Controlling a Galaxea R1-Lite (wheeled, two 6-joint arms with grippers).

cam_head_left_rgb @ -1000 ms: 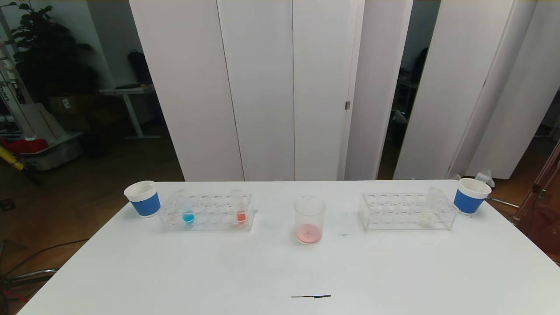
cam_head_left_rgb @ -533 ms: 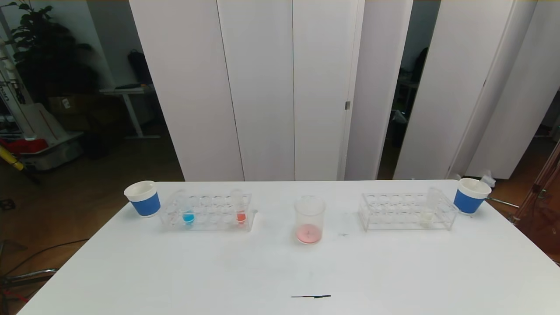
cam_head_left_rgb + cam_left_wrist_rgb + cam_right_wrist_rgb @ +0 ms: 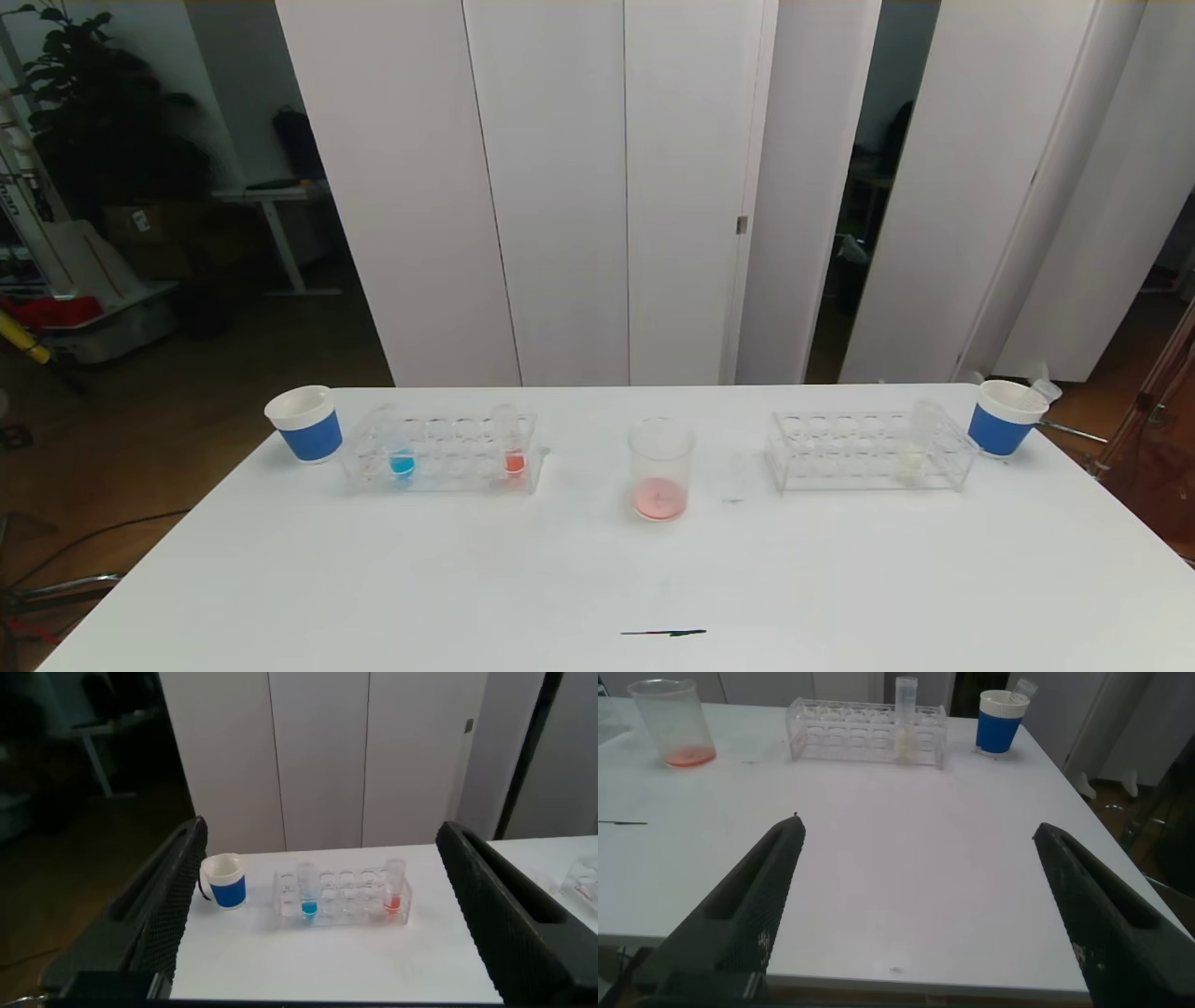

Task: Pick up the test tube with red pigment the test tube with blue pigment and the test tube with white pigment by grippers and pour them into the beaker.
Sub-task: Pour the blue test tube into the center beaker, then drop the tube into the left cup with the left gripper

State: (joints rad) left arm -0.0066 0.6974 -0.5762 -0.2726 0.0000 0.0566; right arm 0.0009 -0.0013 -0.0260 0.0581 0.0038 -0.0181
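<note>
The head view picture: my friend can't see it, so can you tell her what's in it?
A white table holds a clear beaker with a little pink-red liquid in the middle. To its left, a clear rack holds a blue tube and a red tube; to its right another rack holds a whitish tube. A blue-banded paper cup stands at each far end.

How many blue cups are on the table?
2. One cup stands at the table's far left, beside the rack holding the blue and red tubes. The other cup stands at the far right, beside the second rack.
</note>
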